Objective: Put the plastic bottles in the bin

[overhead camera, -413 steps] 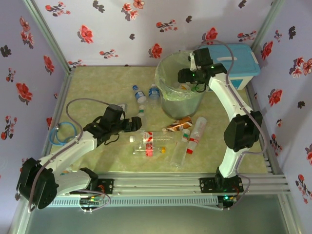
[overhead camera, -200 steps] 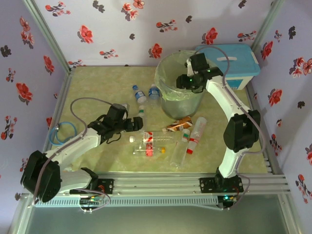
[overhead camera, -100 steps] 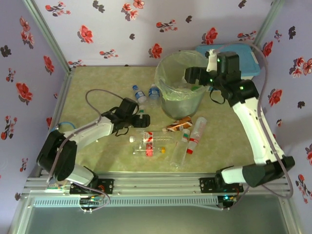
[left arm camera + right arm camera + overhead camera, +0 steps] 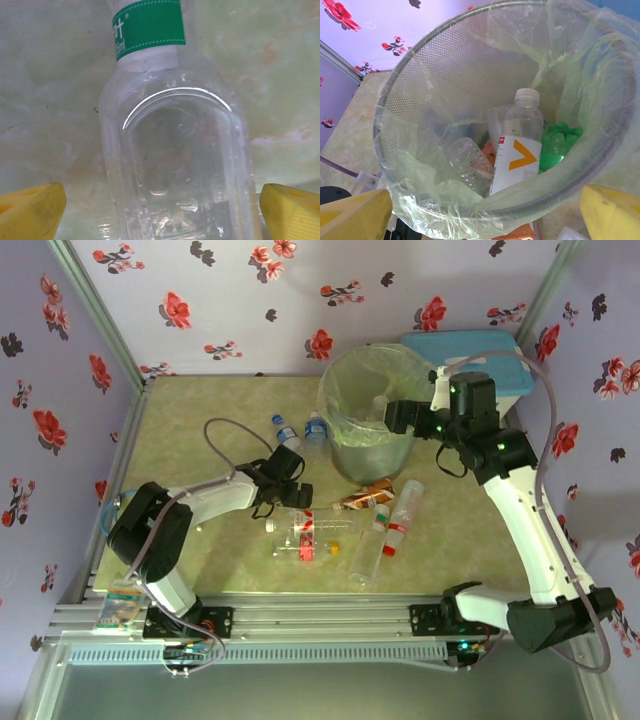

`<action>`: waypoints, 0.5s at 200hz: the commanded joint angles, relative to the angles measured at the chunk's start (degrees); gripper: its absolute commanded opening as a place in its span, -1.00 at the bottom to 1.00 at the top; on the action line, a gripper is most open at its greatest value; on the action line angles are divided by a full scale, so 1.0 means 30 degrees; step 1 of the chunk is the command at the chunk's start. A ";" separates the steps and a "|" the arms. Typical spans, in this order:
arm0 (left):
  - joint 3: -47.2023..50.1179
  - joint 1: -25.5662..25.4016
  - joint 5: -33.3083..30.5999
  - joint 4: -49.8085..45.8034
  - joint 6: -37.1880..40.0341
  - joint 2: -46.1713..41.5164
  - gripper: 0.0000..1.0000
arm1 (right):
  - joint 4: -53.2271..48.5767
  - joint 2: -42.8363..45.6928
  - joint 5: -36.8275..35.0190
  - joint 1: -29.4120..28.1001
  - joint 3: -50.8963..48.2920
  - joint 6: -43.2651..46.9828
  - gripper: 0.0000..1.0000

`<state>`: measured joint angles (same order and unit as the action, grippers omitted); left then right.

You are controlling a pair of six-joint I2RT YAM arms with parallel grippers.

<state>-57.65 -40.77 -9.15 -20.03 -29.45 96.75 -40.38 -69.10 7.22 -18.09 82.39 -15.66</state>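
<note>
Several plastic bottles (image 4: 312, 540): lying loose on the surface (image 4: 200, 420) near the front, mostly clear, some red-labelled.
Left fingers (image 4: 31, 212): released, spread wide either side of a green-labelled bottle (image 4: 175, 165), clear of its walls.
Blue-capped bottles (image 4: 284, 432): two, just left of the bin.
Bin (image 4: 420, 65): bag-lined, holding a white-capped bottle (image 4: 520, 145) and a crushed clear one.
Right fingers (image 4: 353, 214): released wide, above the bin's mouth.
Blue-lidded box (image 4: 480, 350): behind the bin.

Bin (image 4: 375, 458) upright, part-filled; bottles (image 4: 312, 537) strewn beside
</note>
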 commanded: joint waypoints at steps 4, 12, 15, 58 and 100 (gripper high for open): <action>-0.0186 -0.0150 -0.0773 -0.0296 -0.0042 0.0387 0.90 | 0.0365 0.0200 -0.0284 0.0138 -0.0476 -0.0234 0.94; -0.0150 -0.0149 -0.0774 -0.0267 -0.0052 0.0369 0.82 | 0.0383 0.0206 -0.0269 0.0121 -0.0513 -0.0230 0.94; -0.0149 -0.0149 -0.0776 -0.0248 -0.0019 0.0344 0.78 | 0.0378 0.0244 -0.0284 0.0138 -0.0525 -0.0229 0.94; -0.0204 -0.0121 -0.0902 0.0051 0.0260 -0.0143 0.35 | 0.0409 0.0493 -0.0418 0.0160 -0.0650 -0.0084 0.94; -0.0531 0.0295 -0.1028 -0.0444 0.0708 -0.1263 0.19 | 0.0263 0.0808 0.0168 0.0166 -0.0470 -0.0039 0.94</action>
<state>-57.65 -40.71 -10.52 -20.12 -28.93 96.79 -40.36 -68.66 7.25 -18.00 80.88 -15.64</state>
